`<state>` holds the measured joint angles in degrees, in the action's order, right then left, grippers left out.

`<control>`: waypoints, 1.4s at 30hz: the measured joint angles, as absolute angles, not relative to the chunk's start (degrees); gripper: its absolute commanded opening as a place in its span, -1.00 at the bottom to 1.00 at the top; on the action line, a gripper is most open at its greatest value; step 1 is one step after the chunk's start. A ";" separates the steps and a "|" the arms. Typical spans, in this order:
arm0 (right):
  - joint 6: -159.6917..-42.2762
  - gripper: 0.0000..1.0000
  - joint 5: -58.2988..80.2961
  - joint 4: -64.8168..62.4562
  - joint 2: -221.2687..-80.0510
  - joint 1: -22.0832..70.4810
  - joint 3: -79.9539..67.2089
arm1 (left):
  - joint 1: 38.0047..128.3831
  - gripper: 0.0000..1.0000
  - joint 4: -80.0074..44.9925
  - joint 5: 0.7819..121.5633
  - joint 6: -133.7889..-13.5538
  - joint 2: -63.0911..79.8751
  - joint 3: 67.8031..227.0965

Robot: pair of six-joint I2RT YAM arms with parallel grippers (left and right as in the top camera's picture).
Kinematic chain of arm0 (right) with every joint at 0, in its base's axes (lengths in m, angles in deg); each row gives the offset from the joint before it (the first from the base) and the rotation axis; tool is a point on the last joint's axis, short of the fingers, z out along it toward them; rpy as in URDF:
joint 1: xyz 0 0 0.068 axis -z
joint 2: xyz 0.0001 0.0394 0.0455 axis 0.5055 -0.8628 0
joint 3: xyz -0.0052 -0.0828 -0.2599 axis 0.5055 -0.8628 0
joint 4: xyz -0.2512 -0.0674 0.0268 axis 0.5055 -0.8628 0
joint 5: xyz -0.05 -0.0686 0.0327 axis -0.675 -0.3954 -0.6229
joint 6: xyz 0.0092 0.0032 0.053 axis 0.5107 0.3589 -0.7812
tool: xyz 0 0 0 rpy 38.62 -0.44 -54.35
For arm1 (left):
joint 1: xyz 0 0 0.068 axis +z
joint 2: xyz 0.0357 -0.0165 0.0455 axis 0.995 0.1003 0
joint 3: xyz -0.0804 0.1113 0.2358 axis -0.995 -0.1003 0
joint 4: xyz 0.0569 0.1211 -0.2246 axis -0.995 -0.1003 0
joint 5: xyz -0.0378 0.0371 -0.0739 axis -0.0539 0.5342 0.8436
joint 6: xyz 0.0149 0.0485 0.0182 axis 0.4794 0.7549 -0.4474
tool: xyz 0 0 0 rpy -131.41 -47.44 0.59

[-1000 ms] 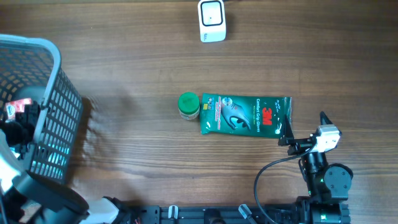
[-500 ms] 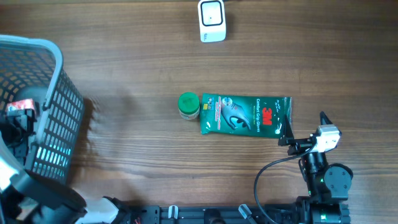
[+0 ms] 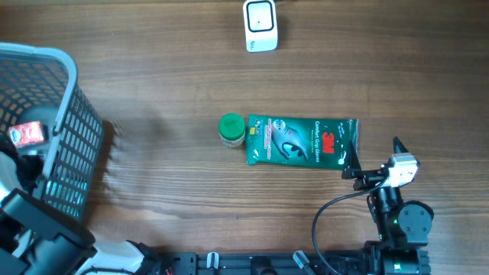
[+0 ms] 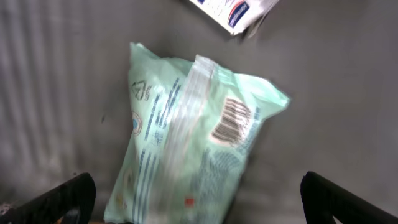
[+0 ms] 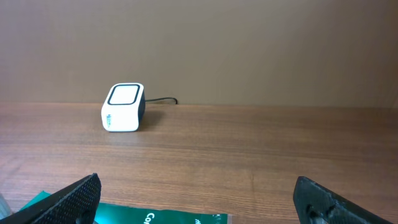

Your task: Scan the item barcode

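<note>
The basket (image 3: 76, 130) runs off the left edge of the overhead view, its mesh hiding most of its contents. In the left wrist view the pale green packet (image 4: 186, 143) is blurred, its print unreadable, its lower end cut by the bottom edge; a white carton (image 4: 231, 9) is clipped at the top. The right wrist view shows only a bottom strip of the green glove pack (image 5: 124, 216).

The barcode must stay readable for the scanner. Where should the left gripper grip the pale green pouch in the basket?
Probably from above, pinching the pale green pouch across its narrow width, at the end away from the barcode: it lies flat, barcode up. The left gripper is open above it.
</note>
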<state>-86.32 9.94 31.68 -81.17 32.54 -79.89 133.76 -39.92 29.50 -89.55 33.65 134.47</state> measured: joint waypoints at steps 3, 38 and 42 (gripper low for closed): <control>-86.32 0.99 9.94 31.68 -81.14 32.54 -79.89 | 133.76 1.00 -34.11 29.13 -86.49 33.74 128.30; -86.32 0.99 9.94 31.68 -81.17 32.54 -79.89 | 127.16 -0.52 -65.10 56.76 -82.62 13.54 174.86; -86.30 1.00 9.94 31.68 -81.17 32.54 -79.89 | 113.35 -0.47 -74.41 58.99 -75.50 10.76 174.97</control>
<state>-86.30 9.94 31.68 -81.17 32.54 -79.89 113.35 -74.41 58.99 -75.50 10.76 174.97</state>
